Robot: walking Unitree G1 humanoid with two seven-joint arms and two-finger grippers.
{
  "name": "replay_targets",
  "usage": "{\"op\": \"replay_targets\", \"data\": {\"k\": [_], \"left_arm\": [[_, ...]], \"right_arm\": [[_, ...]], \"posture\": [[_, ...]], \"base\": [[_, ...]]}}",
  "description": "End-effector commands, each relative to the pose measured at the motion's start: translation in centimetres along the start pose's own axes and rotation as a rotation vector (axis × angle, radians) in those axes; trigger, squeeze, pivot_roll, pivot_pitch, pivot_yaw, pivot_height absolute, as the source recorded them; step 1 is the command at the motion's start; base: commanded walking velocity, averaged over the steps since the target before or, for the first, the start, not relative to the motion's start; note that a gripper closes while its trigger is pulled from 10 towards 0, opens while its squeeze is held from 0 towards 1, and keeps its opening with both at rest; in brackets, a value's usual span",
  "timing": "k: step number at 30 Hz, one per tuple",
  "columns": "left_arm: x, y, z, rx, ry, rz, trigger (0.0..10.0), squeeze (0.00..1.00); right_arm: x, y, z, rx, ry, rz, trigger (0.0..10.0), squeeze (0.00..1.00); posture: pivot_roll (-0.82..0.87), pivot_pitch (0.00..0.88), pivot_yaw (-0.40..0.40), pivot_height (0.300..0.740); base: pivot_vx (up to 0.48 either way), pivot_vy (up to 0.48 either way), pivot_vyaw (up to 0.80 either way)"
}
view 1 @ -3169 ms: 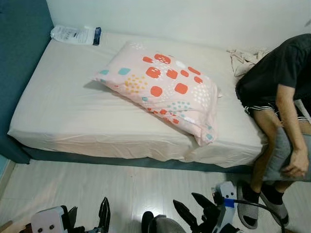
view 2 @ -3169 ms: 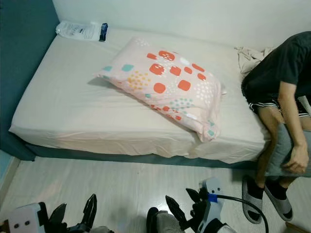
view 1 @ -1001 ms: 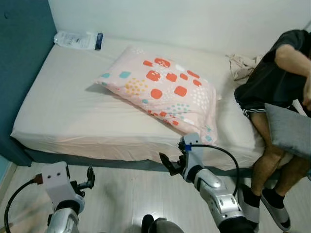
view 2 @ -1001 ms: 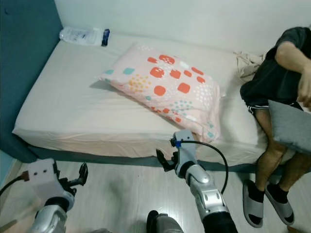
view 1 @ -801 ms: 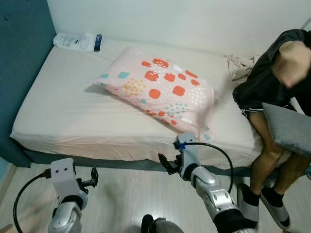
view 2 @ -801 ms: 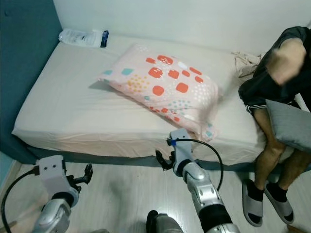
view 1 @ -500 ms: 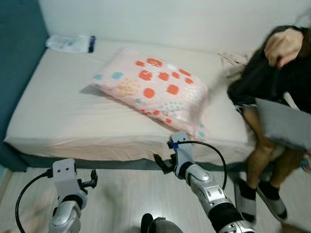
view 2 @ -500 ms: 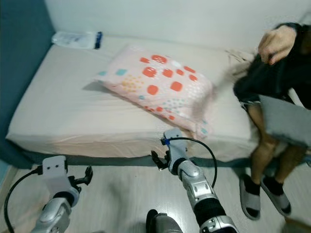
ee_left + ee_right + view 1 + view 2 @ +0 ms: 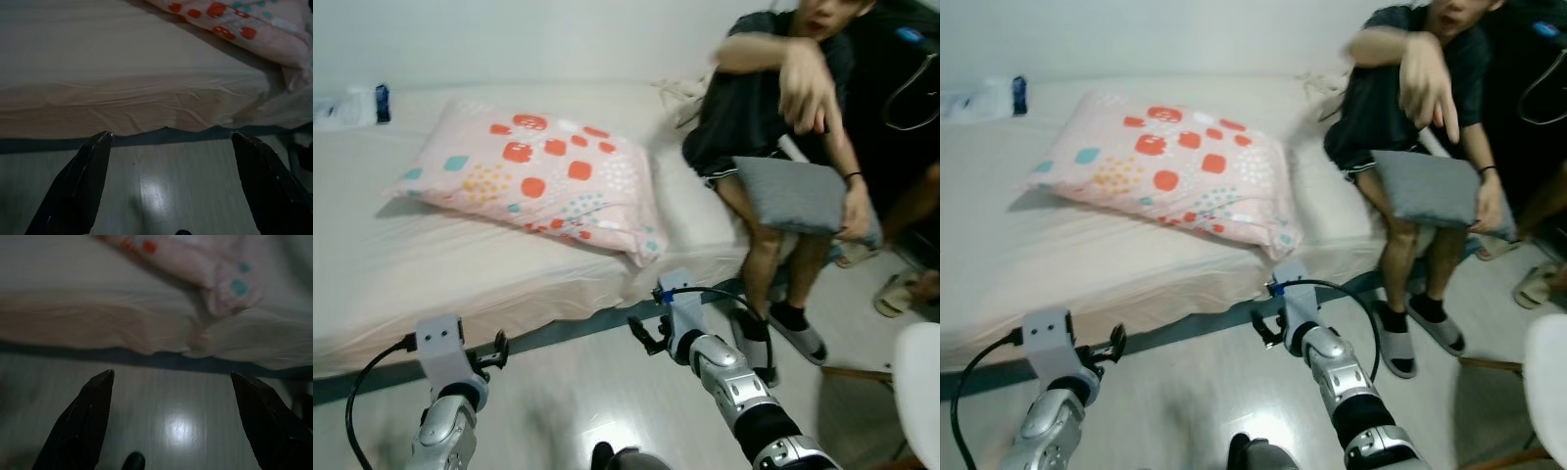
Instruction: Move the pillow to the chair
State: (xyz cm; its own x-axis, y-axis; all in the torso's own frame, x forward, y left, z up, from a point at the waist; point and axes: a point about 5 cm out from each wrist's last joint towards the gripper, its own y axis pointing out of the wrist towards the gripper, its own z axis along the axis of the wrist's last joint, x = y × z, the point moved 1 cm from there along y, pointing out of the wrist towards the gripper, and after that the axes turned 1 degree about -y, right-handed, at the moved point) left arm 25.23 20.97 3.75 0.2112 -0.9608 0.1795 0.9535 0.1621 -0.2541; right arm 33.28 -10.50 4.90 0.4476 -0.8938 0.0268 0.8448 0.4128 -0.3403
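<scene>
The pink pillow (image 9: pixel 529 181) with red, orange and teal spots lies flat on the bed (image 9: pixel 431 284), its near corner close to the mattress edge. Both grippers hang low over the floor in front of the bed, apart from the pillow. My left gripper (image 9: pixel 497 351) is open and empty; the left wrist view has the mattress side beyond its gripper (image 9: pixel 171 133). My right gripper (image 9: pixel 644 336) is also open and empty, below the pillow's corner (image 9: pixel 220 279). At the far right a white chair edge (image 9: pixel 920 392) with a wooden leg shows.
A person (image 9: pixel 773 88) sits on the bed's right end, holding a grey cushion (image 9: pixel 793 191), feet in slippers on the floor beside my right arm. Another person's foot (image 9: pixel 901 291) is farther right. A plastic packet (image 9: pixel 352 103) lies at the bed's back.
The whole view has swung to the right, bringing the white chair edge into sight. The seated person has raised an arm forward. The pillow has stayed put on the bed; both grippers stay low.
</scene>
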Motion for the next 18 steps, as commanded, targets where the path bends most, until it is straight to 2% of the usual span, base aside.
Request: {"op": "replay_targets", "data": {"k": [1,6,10,18], "left_arm": [[-0.4,-0.3,-0.9,-0.026,0.011,0.023,10.0,0.00],[-1.4,-0.3,-0.5,0.010,-0.014,0.089,10.0,0.00],[-1.6,-0.3,-0.1,0.030,-0.007,0.106,10.0,0.00],[-1.8,-0.4,0.0,0.052,0.000,0.127,10.0,0.00]], "right_arm": [[0.1,-0.4,-1.6,-0.052,0.007,-0.005,10.0,0.00],[0.3,-0.3,-1.6,-0.039,0.007,-0.018,10.0,0.00],[0.0,-0.1,-1.1,-0.014,-0.028,0.003,10.0,0.00],[-0.2,0.1,-1.4,-0.023,-0.037,0.010,10.0,0.00]], "posture": [[0.03,0.201,-0.140,0.740],[0.03,0.199,-0.143,0.740],[0.03,0.206,-0.146,0.740],[0.03,0.204,-0.146,0.740]], "base": [[0.000,0.000,-0.76],[0.000,0.000,-0.75],[0.000,0.000,0.00],[0.000,0.000,0.00]]}}
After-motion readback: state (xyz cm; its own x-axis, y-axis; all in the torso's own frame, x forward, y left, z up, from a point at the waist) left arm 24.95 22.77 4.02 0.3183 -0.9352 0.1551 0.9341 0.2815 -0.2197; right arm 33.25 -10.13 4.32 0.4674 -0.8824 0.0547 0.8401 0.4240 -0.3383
